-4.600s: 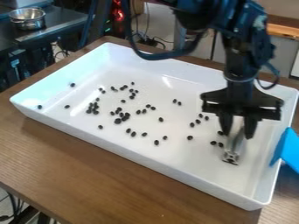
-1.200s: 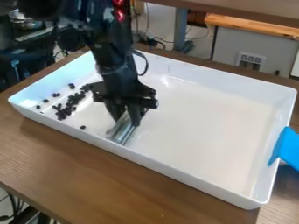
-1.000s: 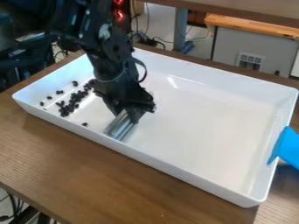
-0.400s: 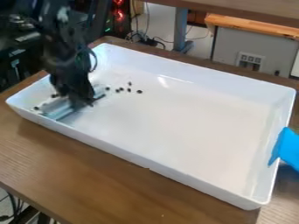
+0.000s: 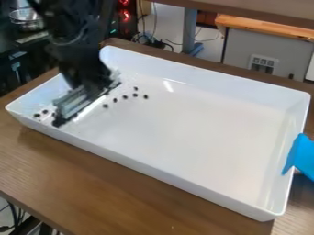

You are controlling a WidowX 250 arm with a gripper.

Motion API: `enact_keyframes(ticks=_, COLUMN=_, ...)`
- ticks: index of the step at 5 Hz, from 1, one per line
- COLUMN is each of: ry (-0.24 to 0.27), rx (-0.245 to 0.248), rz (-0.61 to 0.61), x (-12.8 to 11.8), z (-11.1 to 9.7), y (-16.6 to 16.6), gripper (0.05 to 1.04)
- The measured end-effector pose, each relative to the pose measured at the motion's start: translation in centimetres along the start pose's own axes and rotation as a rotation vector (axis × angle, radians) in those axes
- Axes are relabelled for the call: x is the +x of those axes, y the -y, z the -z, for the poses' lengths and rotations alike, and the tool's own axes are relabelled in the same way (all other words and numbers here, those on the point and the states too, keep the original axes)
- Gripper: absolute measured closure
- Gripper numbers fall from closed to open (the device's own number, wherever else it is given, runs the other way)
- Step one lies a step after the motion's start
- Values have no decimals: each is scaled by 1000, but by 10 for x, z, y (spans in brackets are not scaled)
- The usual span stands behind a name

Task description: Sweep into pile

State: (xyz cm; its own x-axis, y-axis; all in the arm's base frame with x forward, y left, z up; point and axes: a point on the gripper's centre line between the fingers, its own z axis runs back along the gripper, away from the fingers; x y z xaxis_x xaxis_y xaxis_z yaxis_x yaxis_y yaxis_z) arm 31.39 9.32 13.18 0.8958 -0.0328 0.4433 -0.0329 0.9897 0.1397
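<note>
One white tray (image 5: 160, 176) spans the table (image 5: 92, 183); at its view-left end the gripper (image 5: 91, 87) clamps a metal bar (image 5: 72, 102), its gap unclear. The bar's length parallels that end wall, dark beans (image 5: 57, 122) either side.

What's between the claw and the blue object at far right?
In the camera view, a few loose dark pieces lie near the claw; beyond them, the white tray is bare toward the blue object.
</note>
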Motion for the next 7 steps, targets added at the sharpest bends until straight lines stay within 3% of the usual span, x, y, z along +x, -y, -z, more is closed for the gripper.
enact_keyframes(ticks=1, ry=38, rx=-57, rz=0, x=28, z=-8, y=40, gripper=714)
enact_keyframes(ticks=2, ry=-13, rx=-48, rz=-92, x=37, z=-1, y=74, gripper=714)
enact_keyframes(ticks=3, ry=-42, rx=1, rz=-196, x=49, z=13, y=96, gripper=714)
enact_keyframes(ticks=4, ry=-64, rx=14, rz=-316, x=67, z=28, y=102, gripper=714)
enact_keyframes(ticks=6, ry=-53, rx=50, rz=-542, x=82, z=61, y=67, gripper=714)
enact_keyframes(ticks=7, ry=-43, rx=55, rz=-600, x=85, z=66, y=49, gripper=714)
